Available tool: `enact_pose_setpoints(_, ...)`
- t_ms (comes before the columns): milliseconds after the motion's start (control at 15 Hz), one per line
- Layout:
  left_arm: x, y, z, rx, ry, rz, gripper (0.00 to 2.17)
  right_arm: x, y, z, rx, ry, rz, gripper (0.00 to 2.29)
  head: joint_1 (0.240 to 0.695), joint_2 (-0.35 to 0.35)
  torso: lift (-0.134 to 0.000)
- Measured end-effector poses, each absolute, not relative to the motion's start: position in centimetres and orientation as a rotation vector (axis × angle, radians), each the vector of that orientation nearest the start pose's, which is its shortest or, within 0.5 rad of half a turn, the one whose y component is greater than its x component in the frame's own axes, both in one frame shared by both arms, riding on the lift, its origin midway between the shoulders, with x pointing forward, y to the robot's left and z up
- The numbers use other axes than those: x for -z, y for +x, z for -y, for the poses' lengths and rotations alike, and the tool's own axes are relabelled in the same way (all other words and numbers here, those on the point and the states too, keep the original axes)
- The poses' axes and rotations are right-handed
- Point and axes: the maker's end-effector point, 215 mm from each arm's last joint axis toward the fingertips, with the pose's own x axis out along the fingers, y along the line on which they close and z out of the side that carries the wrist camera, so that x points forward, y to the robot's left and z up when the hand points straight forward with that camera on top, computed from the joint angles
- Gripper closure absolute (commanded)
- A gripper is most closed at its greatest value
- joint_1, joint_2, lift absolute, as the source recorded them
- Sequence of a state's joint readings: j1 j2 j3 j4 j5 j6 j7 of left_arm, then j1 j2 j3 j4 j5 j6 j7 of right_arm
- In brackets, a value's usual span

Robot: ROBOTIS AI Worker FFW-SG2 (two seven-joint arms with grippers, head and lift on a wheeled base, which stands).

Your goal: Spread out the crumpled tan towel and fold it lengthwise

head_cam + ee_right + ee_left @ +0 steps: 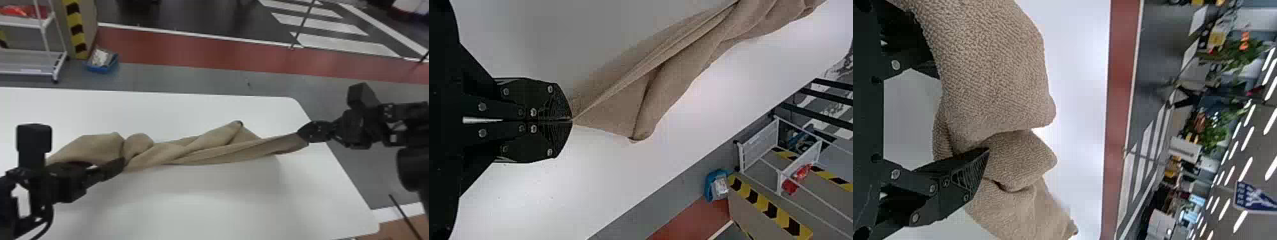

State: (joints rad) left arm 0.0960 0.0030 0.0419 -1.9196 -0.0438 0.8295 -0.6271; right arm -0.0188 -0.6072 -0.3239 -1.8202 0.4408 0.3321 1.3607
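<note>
On white table [198, 213], towel [162, 153], blue bin [101, 69] beyond

Over the table [207, 210], around the towel's [191, 153] middle: left gripper [120, 164] at nine o'clock, right gripper [303, 134] at three; bin [101, 69] beyond, eleven.

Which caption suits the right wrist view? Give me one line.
Right claw shut on the folded tan towel above a white table.
</note>
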Motion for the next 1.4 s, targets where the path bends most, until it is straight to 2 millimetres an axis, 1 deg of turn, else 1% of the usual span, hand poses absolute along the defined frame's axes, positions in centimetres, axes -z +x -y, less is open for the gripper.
enact_pose_setpoints(67, 43.3, 49.0, -13.6, 0.553, -0.156, -0.610, 0.03, 30.5, 48.7, 44.0, -0.729, -0.805, -0.637, 2.20, 0.695, -0.325, -0.120)
enact_pose_setpoints(133, 43.6, 48.9, -14.2, 0.541, -0.152, -0.630, 0.03, 30.3, 48.6, 45.2, -0.714, -0.821, -0.645, 2.20, 0.695, -0.335, -0.120)
enact_pose_setpoints(200, 43.8, 49.0, -15.2, 0.519, -0.143, -0.642, 0.03, 30.9, 48.0, 46.1, -0.714, -0.862, -0.668, 2.20, 0.695, -0.341, -0.120)
enact_pose_setpoints(267, 43.7, 49.4, -16.4, 0.494, -0.134, -0.643, 0.03, 32.5, 46.9, 46.7, -0.727, -0.932, -0.711, 2.20, 0.695, -0.339, -0.120)
enact_pose_setpoints(400, 43.7, 50.0, -18.7, 0.450, -0.121, -0.652, 0.03, 37.4, 43.3, 47.5, -0.791, -1.133, -0.849, 2.20, 0.695, -0.334, -0.120)
enact_pose_setpoints(467, 44.1, 50.0, -19.4, 0.439, -0.117, -0.663, 0.03, 39.7, 41.4, 47.5, -0.837, -1.210, -0.903, 2.20, 0.695, -0.333, -0.120)
enact_pose_setpoints(533, 44.4, 49.9, -19.8, 0.434, -0.116, -0.670, 0.03, 40.7, 40.5, 47.3, -0.861, -1.233, -0.918, 2.20, 0.695, -0.332, -0.120)
enact_pose_setpoints(600, 44.6, 49.6, -20.0, 0.432, -0.118, -0.676, 0.03, 40.8, 40.1, 47.1, -0.866, -1.224, -0.906, 2.20, 0.695, -0.329, -0.120)
enact_pose_setpoints(667, 44.6, 49.2, -20.0, 0.442, -0.126, -0.677, 0.03, 40.1, 40.0, 47.1, -0.857, -1.201, -0.880, 2.20, 0.695, -0.328, -0.120)
enact_pose_setpoints(733, 44.2, 48.8, -19.7, 0.457, -0.131, -0.669, 0.10, 39.4, 39.9, 47.3, -0.844, -1.187, -0.859, 2.20, 0.695, -0.333, -0.120)
enact_pose_setpoints(800, 43.6, 48.5, -19.4, 0.476, -0.132, -0.654, 0.15, 39.0, 39.5, 47.3, -0.838, -1.184, -0.852, 2.20, 0.695, -0.340, -0.120)
enact_pose_setpoints(867, 42.7, 48.0, -18.7, 0.508, -0.132, -0.635, 0.15, 38.8, 39.1, 47.3, -0.836, -1.185, -0.849, 2.20, 0.695, -0.346, -0.120)
enact_pose_setpoints(933, 42.0, 47.6, -17.8, 0.542, -0.126, -0.614, 0.15, 38.8, 38.7, 47.0, -0.837, -1.185, -0.847, 2.20, 0.695, -0.350, -0.120)
enact_pose_setpoints(1000, 41.3, 47.7, -17.1, 0.562, -0.103, -0.587, 0.15, 38.8, 38.4, 46.8, -0.837, -1.183, -0.843, 2.20, 0.695, -0.350, -0.120)
enact_pose_setpoints(1133, 40.1, 48.4, -15.9, 0.597, 0.011, -0.503, 0.15, 38.8, 38.2, 46.3, -0.838, -1.179, -0.835, 2.20, 0.695, -0.350, -0.120)
enact_pose_setpoints(1200, 39.6, 48.3, -15.0, 0.631, 0.076, -0.461, 0.15, 38.8, 38.1, 46.1, -0.837, -1.177, -0.834, 2.20, 0.695, -0.350, -0.120)
enact_pose_setpoints(1333, 39.2, 47.2, -13.3, 0.708, 0.130, -0.423, 0.15, 38.8, 37.9, 46.0, -0.834, -1.171, -0.837, 2.20, 0.695, -0.350, -0.120)
enact_pose_setpoints(1400, 39.4, 46.5, -12.7, 0.744, 0.138, -0.429, 0.19, 38.9, 37.9, 46.0, -0.832, -1.168, -0.839, 2.20, 0.695, -0.350, -0.120)
